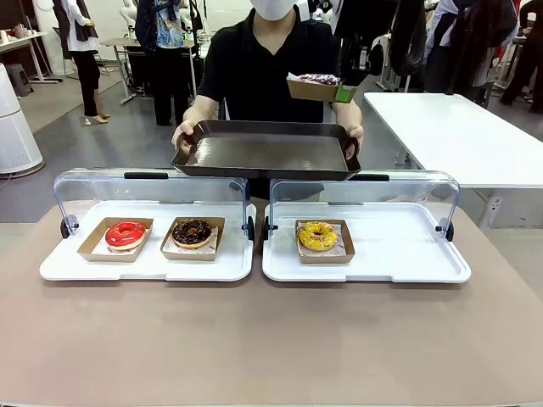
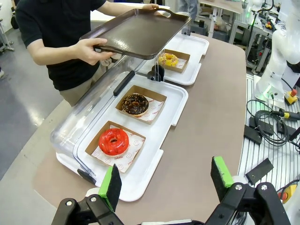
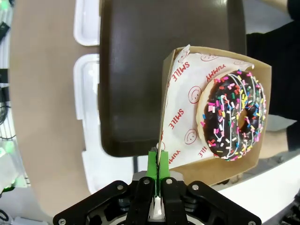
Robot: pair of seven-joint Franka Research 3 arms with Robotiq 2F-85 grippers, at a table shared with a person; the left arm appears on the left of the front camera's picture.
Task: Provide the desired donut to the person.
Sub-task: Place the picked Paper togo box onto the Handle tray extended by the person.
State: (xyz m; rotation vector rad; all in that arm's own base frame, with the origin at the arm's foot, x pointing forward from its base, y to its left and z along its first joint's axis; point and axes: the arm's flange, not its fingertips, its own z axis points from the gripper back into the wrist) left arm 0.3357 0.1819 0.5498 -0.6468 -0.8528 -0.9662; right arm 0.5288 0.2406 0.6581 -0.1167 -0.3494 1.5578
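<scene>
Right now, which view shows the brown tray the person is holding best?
The front view: the whole brown tray, with a hand at each end. The left wrist view shows it slanted from the side; the right wrist view looks down on it, the donut box covering part.

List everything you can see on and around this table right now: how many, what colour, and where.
table: one, brown, foreground
display cases: two, white bases, clear lids raised, side by side on the table
red donut: one, left-hand case
chocolate donut: one, dark brown, beside the red donut
yellow donut: one, right-hand case
serving tray: one, dark brown, held above the cases
sprinkled donut: one, chocolate with coloured sprinkles, in the held carton
held carton: one, brown cardboard, above the serving tray
person's hands: two, gripping the serving tray's ends
left gripper: one, black with green pads, open, above the table
right gripper: one, shut on the held carton's edge
</scene>
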